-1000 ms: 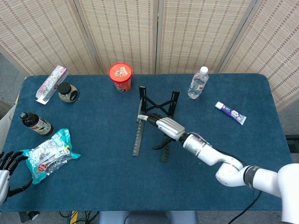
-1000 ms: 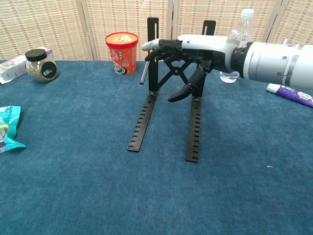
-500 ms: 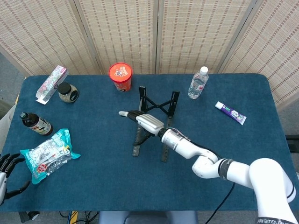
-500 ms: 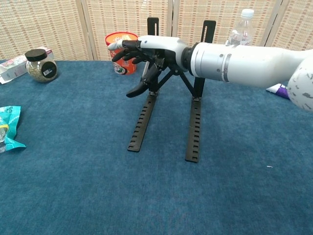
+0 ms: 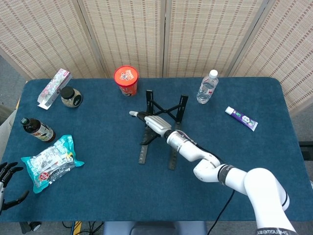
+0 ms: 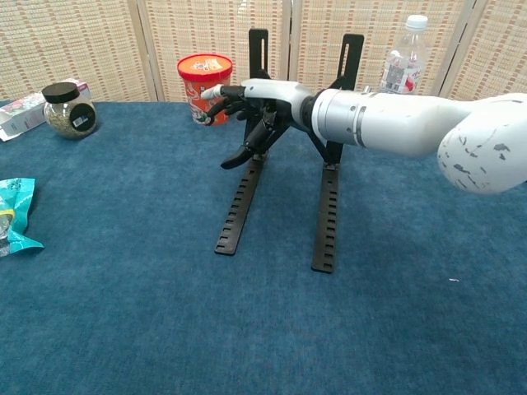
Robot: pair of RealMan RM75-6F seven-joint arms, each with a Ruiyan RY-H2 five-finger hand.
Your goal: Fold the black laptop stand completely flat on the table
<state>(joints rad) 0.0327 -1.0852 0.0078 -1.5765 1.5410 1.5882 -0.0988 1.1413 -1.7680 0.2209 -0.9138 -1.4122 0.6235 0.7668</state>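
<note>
The right hand reaches in from four o'clock and hangs over the left rail of the black laptop stand, its fingers spread apart and gripping nothing; in the chest view the hand sits in front of the stand's left upright, with the thumb pointing down toward the rail, though whether it touches the frame cannot be told. The stand is near the middle of the blue table, still set up: two slotted rails lie flat on the cloth running toward six o'clock, and two uprights with a crossed brace rise at the twelve o'clock end. The left hand shows only at the table's eight o'clock corner, dark fingers apart and empty. From the stand, a red cup stands at eleven o'clock, a water bottle at one o'clock, and a tube lies at three o'clock. Toward nine and ten o'clock sit a small jar, a pink box, a dark bottle standing upright, and a teal snack bag.
</note>
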